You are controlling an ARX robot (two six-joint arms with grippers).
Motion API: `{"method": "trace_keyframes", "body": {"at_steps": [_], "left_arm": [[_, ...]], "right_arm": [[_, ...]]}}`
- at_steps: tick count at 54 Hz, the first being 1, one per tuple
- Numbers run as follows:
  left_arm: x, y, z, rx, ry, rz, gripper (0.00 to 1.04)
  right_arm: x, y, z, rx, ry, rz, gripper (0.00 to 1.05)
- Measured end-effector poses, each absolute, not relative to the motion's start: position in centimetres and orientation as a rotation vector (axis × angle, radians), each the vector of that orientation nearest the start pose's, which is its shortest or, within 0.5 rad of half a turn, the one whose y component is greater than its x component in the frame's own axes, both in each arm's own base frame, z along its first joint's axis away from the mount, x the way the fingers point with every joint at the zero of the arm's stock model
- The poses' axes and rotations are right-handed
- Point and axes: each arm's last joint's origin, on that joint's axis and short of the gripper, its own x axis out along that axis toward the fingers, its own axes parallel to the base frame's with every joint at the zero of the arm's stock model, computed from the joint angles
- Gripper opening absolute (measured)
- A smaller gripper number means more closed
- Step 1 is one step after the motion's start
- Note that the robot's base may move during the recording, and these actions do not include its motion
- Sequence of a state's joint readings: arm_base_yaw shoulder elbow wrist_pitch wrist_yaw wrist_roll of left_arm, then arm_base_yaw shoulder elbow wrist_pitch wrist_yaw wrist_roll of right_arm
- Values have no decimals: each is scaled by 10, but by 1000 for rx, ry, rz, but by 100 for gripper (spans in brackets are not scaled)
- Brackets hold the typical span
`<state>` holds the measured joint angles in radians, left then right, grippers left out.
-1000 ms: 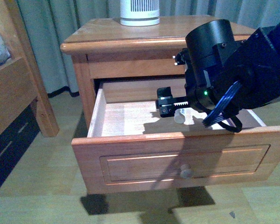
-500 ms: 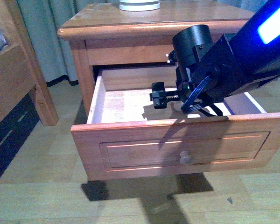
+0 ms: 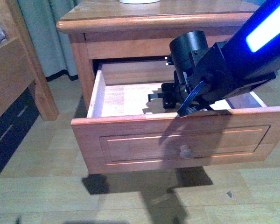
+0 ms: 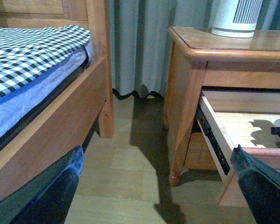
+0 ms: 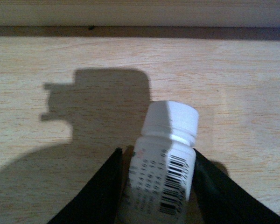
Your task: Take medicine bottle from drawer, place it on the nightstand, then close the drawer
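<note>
1 medicine bottle (image 5: pixel 165 172), barcode label unreadable, tight between right jaws inside drawer (image 3: pixel 130 144); left jaws wide apart.

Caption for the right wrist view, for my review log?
Right gripper with its fingers flanking the white medicine bottle inside the pale-floored drawer.
</note>
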<state>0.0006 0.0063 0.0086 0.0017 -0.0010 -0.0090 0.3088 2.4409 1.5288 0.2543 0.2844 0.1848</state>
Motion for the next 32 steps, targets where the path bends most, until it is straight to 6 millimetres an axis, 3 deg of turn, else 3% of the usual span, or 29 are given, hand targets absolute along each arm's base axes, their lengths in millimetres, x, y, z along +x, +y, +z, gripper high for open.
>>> {"method": "trace_keyframes", "body": {"at_steps": [10, 18, 22, 32], "left_arm": [[98, 0, 166, -9, -4, 2, 98], [98, 0, 166, -9, -4, 2, 98], [98, 0, 166, -9, -4, 2, 98], [98, 0, 166, -9, -4, 2, 98]], "right_arm": [[447, 135, 68, 1, 619, -7, 29], [420, 125, 98, 24, 597, 32, 29], [408, 121, 123, 44, 579, 75, 29], [398, 118, 216, 77, 416, 167, 29]]}}
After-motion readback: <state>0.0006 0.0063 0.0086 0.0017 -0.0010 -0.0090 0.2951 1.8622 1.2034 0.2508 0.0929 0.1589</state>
